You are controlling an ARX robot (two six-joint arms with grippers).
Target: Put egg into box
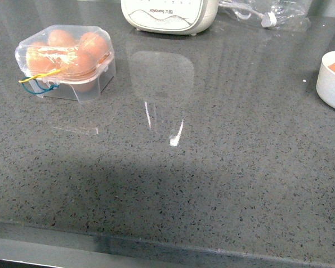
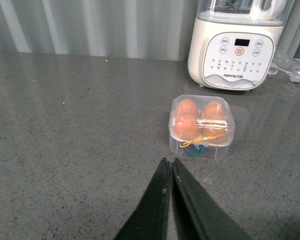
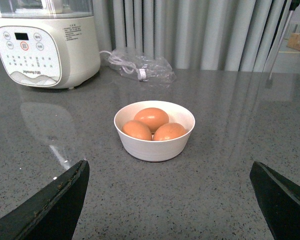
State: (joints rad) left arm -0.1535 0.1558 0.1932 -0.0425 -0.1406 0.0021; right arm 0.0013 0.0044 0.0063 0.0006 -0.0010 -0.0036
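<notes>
The box [image 1: 67, 61] is a small clear plastic carton at the far left of the grey counter. Its lid is down and a yellow and blue band hangs at its front. Brown eggs show through the lid. In the left wrist view the box [image 2: 201, 125] lies a short way beyond my left gripper [image 2: 169, 161], which is shut on nothing. A round white bowl [image 3: 154, 145] holds three alike orange-brown eggs, one egg [image 3: 151, 118] at the back. My right gripper [image 3: 168, 164] is open, short of the bowl. Neither arm shows in the front view.
A white blender base [image 1: 167, 14] stands at the back of the counter, behind the box [image 2: 235, 55]. A clear plastic bag with a cable [image 3: 140, 65] lies to its right. The bowl [image 1: 332, 84] sits at the right edge of the front view.
</notes>
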